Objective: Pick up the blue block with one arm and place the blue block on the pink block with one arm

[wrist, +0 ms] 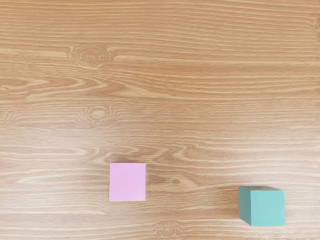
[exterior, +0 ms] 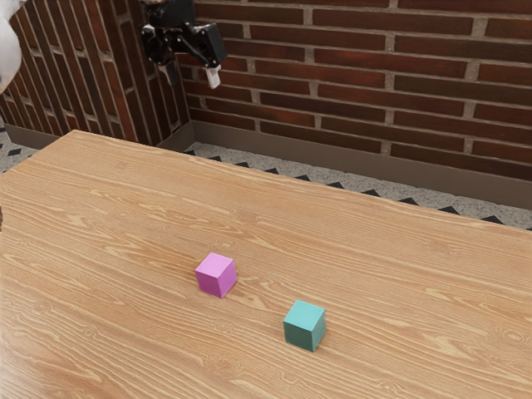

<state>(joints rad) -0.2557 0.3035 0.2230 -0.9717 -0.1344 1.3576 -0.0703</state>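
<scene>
The black gripper (exterior: 193,51) is held high above the far edge of the wooden table (exterior: 125,208), in front of a brick wall (exterior: 374,75), and whether it is released or clenched cannot be told. The blue block (exterior: 304,325), teal in shade, is set flat on the table, untouched, near the pink block (exterior: 216,274) but apart from it, towards the exterior view's right. Both the pink block (wrist: 127,181) and the blue block (wrist: 262,205) are seen from above in the wrist view.

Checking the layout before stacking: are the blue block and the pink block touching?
Apart. The wrist view shows bare table between the pink block and the blue block.
</scene>
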